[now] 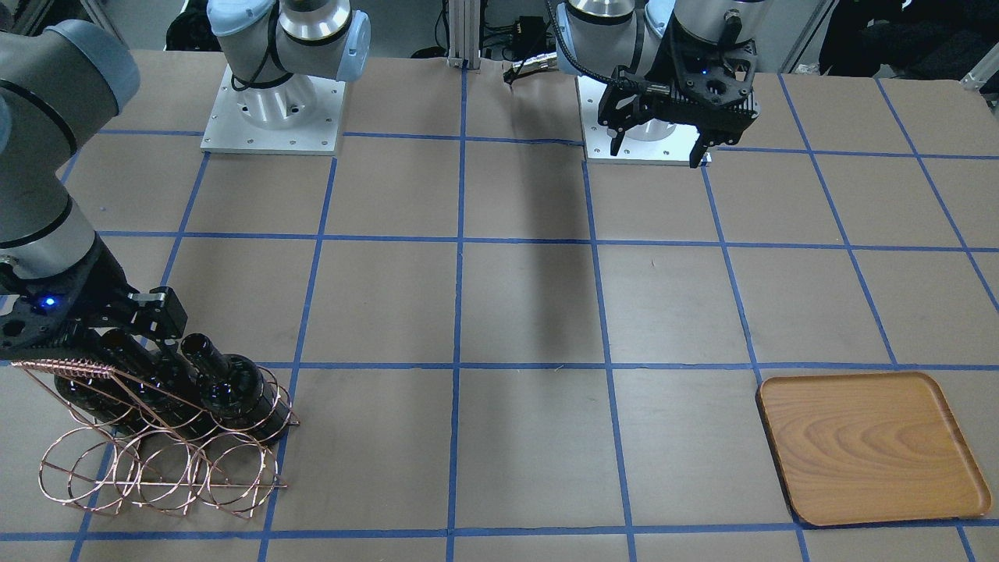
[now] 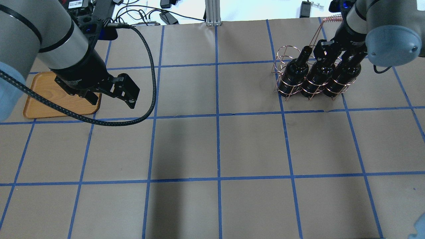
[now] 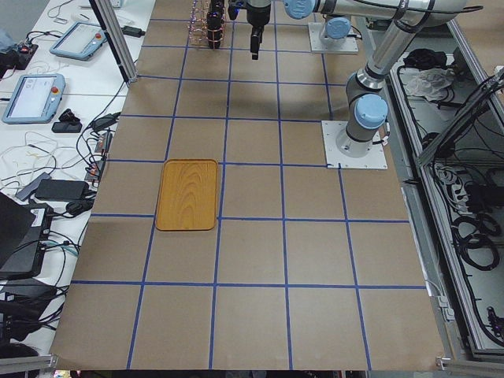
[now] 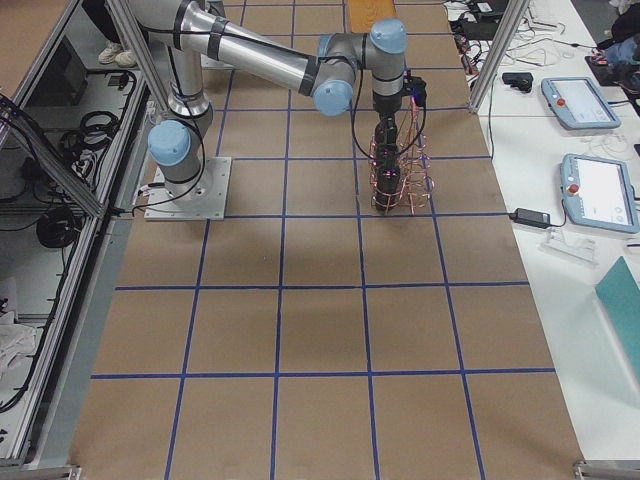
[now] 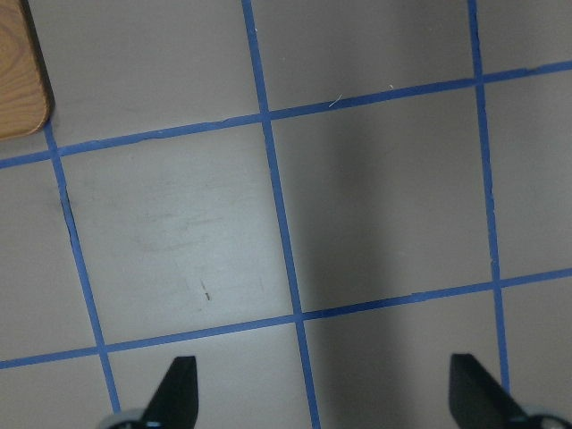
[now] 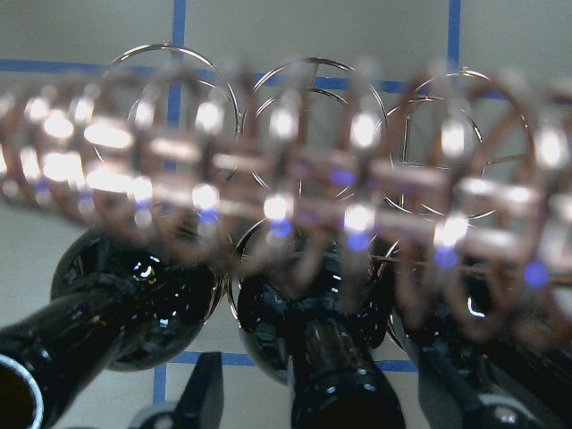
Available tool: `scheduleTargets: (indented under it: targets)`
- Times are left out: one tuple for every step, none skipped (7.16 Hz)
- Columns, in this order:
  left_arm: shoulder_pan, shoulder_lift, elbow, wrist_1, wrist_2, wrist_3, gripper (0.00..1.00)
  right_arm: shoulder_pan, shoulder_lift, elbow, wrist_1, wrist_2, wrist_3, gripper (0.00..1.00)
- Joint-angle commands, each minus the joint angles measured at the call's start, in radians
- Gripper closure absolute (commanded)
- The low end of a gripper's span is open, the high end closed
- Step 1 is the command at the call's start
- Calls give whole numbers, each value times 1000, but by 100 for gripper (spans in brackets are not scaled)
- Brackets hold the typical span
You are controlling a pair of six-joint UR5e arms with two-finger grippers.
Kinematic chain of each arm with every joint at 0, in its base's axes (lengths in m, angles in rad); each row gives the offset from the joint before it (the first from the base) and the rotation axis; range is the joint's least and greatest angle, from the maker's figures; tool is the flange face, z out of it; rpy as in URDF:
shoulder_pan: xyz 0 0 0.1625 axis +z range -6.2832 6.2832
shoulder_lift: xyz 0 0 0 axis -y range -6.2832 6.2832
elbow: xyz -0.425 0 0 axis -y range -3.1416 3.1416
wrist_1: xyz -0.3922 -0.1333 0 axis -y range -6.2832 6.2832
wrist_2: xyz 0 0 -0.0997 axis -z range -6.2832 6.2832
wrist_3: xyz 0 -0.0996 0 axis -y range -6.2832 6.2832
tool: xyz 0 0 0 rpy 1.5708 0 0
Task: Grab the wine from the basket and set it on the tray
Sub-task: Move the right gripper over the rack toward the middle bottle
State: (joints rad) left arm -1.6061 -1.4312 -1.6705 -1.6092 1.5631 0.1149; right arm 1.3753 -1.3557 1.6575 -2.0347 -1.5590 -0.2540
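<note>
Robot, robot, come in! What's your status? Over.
Left end effector open, raised. Right end effector open, straddling neck of middle wine bottle in basket. Tray bare; nothing between basket and tray.

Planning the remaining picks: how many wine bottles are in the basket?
3, side by side in the basket: inner bottle, middle bottle by the right gripper, outer bottle. None appears hidden.

Blurred basket handle (image 6: 295, 192) veils bottles (image 6: 134, 295); right tool (image 6: 326, 393) fingertips cropped, perhaps flanking the middle neck; tray (image 5: 20, 80) cut off.
</note>
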Motion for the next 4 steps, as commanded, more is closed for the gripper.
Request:
scheduleTargets:
  targets:
    - [0,1,0,0,0,0,0,1,6,-21,2,5,31,21]
    - [0,2,0,0,0,0,0,1,18,-21,4,0,32,23]
    - [0,2,0,0,0,0,0,-1,18,-21,11,-6,32,29]
    - [0,2,0,0,0,2,0,-1,18,-21,24,-6,32,29]
